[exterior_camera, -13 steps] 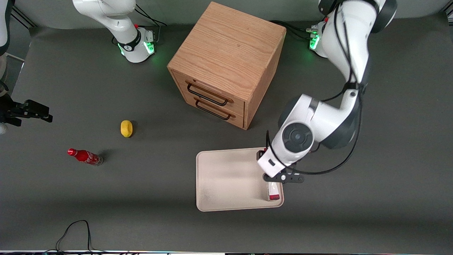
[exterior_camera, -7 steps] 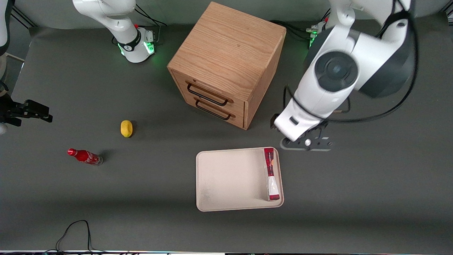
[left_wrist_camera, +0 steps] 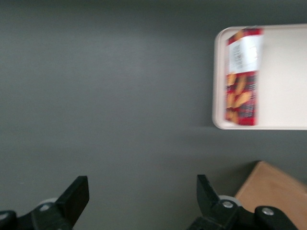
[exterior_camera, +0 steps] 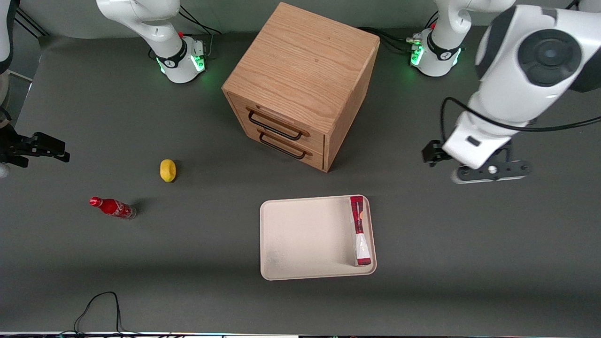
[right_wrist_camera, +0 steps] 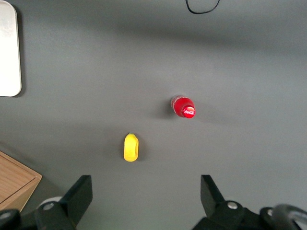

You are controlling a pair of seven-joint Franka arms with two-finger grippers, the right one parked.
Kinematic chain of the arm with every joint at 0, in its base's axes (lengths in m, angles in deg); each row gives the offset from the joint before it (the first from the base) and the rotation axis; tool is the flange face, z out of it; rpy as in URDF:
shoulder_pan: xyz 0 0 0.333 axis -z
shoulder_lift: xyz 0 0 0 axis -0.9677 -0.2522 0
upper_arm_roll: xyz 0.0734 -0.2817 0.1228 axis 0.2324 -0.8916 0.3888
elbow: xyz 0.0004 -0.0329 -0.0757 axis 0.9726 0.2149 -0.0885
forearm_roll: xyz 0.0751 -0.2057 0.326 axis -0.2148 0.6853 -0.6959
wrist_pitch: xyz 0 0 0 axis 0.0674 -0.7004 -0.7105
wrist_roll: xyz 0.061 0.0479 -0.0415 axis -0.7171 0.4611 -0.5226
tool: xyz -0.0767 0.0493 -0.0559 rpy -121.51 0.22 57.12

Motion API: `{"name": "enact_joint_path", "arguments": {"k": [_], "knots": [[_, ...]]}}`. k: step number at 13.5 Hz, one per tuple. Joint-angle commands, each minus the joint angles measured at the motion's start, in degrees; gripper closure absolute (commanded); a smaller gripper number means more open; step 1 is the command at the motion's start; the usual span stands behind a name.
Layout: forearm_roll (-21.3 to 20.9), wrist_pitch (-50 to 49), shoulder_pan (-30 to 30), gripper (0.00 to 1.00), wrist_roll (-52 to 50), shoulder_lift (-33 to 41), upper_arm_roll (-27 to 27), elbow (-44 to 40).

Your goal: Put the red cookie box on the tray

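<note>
The red cookie box [exterior_camera: 359, 231] lies flat on the cream tray [exterior_camera: 300, 239], along its working-arm edge.

Gripper [exterior_camera: 490, 171] released the red cookie box [exterior_camera: 359, 231], rose off the tray [exterior_camera: 300, 237], withdrew toward the working arm's end, fingers spread.

A dark grey table [exterior_camera: 197, 291] carries a wooden drawer cabinet [exterior_camera: 300, 80] at upper centre of the frame and the tray [exterior_camera: 300, 234] at lower centre. A yellow fruit [exterior_camera: 167, 170] and a red soda bottle [exterior_camera: 112, 207] sit mid-frame toward the parked arm's end. The gripper [left_wrist_camera: 141, 188] hangs spread above the working arm's end.
</note>
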Motion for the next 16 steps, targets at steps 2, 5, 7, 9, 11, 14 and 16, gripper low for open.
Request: {"name": "enact_joint_path", "arguments": {"k": [2, 5, 7, 9, 11, 14, 16], "knots": [[0.9, 2.5, -8.0, 0.00, 9.6, 5.6, -0.4, 8.0], [2.8, 2.5, -12.9, 0.00, 16.0, 5.6, -0.4, 7.9], [3.0, 2.5, -15.2, 0.00, 19.2, 5.4, -0.2, 7.1], [3.2, 2.5, -15.4, 0.00, 19.8, 5.4, 0.2, 6.3], [3.3, 2.2, -14.6, 0.00, 19.4, 4.6, 1.5, 3.6], [3.8, -2.0, -14.0, 0.00, 18.8, 3.3, 1.5, -1.2], [5.6, -6.4, -14.5, 0.00, 18.8, 2.5, 1.5, -4.3]]}}
